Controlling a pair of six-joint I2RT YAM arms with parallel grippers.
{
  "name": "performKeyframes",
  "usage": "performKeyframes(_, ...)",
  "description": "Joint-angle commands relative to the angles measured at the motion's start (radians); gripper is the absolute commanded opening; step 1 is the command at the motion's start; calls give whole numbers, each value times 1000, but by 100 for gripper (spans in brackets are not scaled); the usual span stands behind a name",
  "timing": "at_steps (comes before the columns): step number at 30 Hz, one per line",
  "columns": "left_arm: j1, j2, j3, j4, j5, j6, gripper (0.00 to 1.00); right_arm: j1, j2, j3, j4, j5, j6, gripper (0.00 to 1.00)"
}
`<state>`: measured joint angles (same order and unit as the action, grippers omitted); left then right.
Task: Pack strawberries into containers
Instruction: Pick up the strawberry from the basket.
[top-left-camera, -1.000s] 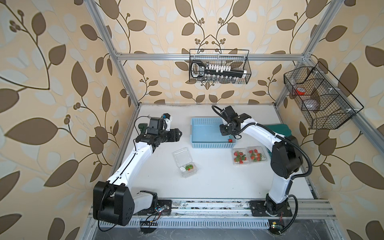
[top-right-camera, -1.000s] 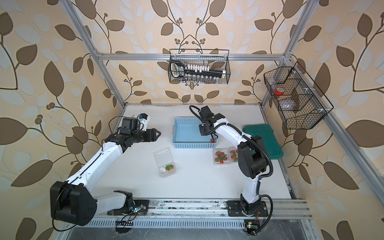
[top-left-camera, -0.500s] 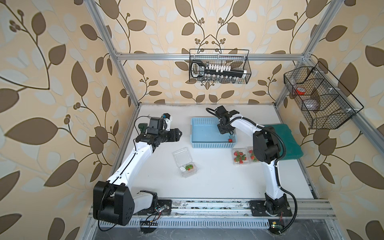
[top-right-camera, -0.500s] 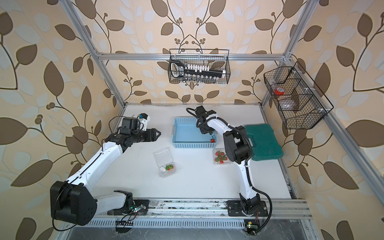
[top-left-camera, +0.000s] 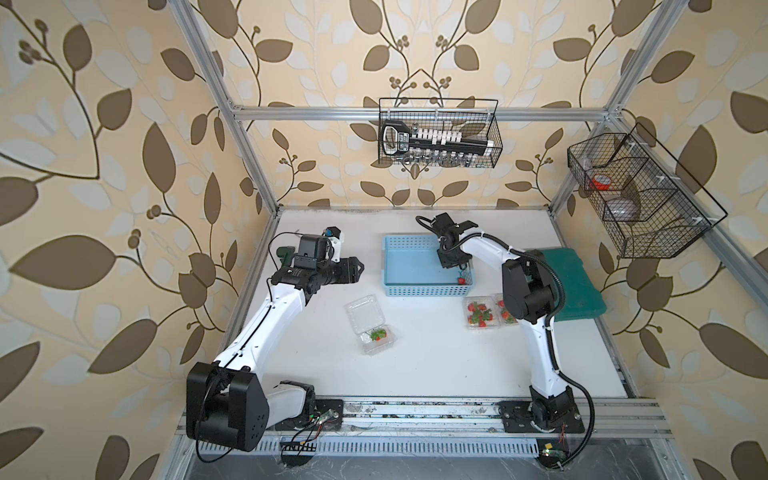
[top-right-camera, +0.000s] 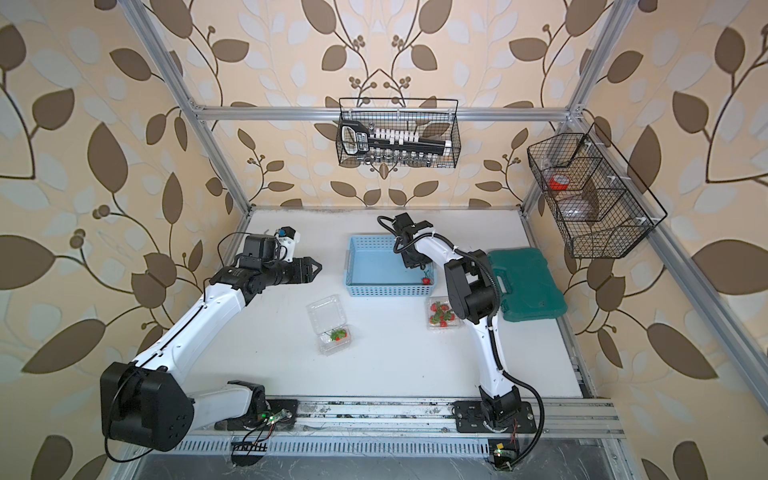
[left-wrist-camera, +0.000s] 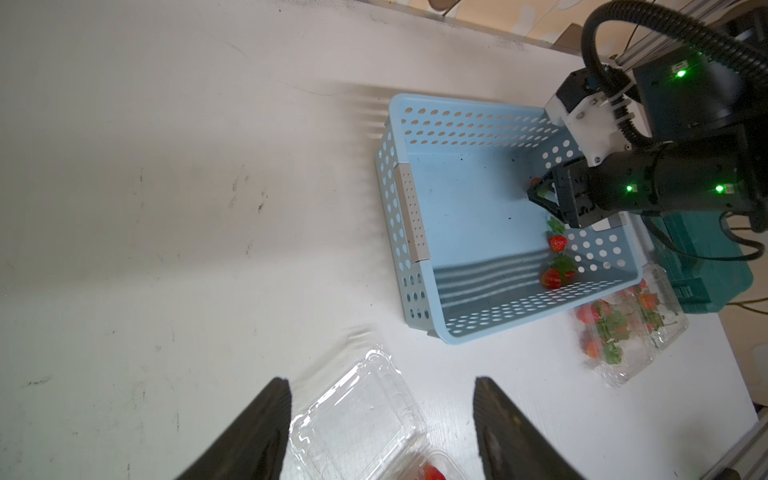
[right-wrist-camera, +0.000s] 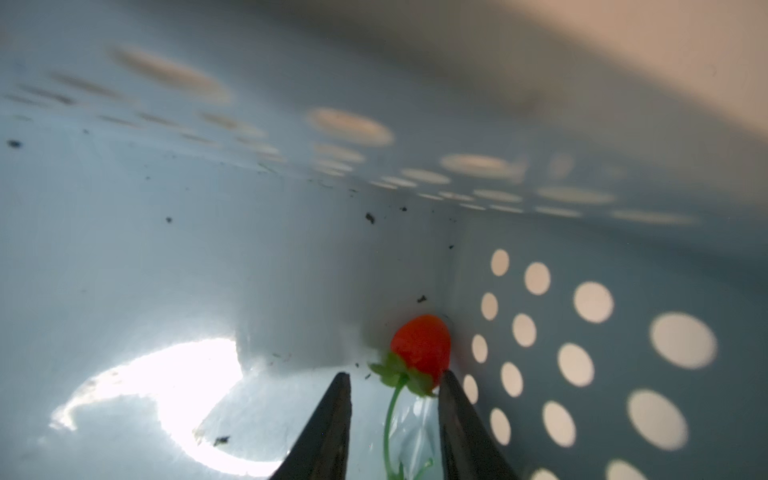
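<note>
Pickup is the step: inside the basket (top-left-camera: 415, 289), the right pincer (right-wrist-camera: 395, 376) stands spread astride the stem (right-wrist-camera: 390, 415) of a strawberry (right-wrist-camera: 422, 345) lying just ahead of it; next, a pinch and lift.

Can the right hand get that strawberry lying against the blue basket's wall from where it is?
Probably yes. The right hand is down inside the blue basket, jaws open astride the stem of the strawberry. The perforated wall sits close beside one finger, so room is tight.
</note>
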<state>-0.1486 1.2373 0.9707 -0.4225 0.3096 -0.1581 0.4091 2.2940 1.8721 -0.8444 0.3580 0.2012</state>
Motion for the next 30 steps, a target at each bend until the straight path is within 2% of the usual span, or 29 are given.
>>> performKeyframes(1,10,-3,23,11,16,10,71,-8,16,-15,-4,-13,28,33)
performKeyframes(4,11,-2,22,11,14,10,71,-14,25,-16,-4,-21,32,27)
performKeyframes(13,11,-1,22,11,14,10,71,-16,-8,-41,13,-49,43,0)
performKeyframes(22,11,-3,22,13,19,9,71,-16,-107,-60,35,-124,45,0)
performKeyframes(30,10,0,23,15,23,8,71,-15,-258,-168,138,-315,63,0)
